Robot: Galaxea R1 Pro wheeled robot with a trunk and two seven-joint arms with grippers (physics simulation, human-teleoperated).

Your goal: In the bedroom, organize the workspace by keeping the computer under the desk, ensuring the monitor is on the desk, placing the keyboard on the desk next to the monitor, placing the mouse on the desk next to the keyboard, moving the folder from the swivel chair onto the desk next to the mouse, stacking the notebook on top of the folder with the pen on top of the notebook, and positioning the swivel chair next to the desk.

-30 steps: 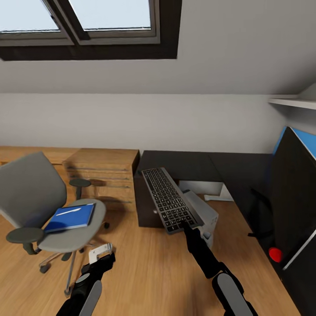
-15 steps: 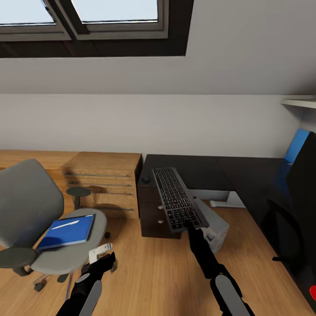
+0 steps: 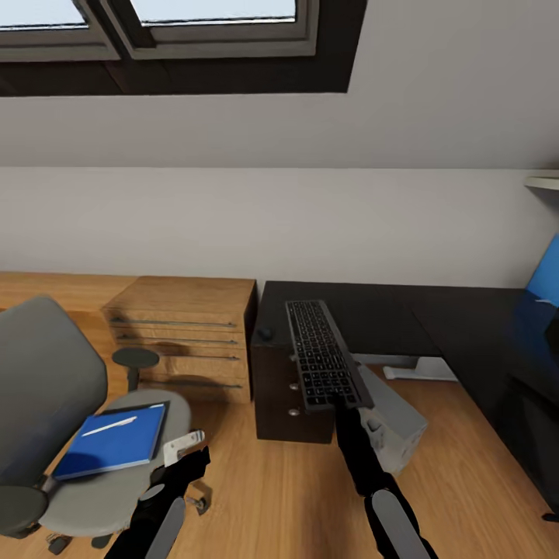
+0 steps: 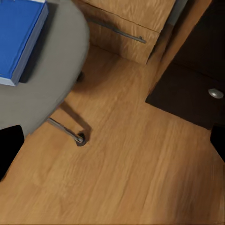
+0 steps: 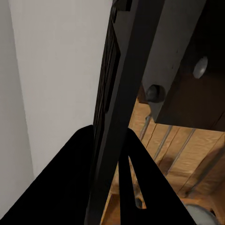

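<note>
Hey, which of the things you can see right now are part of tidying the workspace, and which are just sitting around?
Part of the job:
keyboard, held by right gripper
folder on swivel chair
desk
computer
mouse

Just there:
wood cabinet
dark drawer cabinet
skylights

Both arms are black with pale grey forearm shells. The left gripper (image 3: 180,454) is black with a white bracket on top. The right gripper (image 3: 339,401) is black, tapering to slim matte fingers (image 5: 79,178).

Right tool (image 3: 339,401) clamped on keyboard (image 3: 322,355), left tool (image 3: 185,449) open, low
</note>
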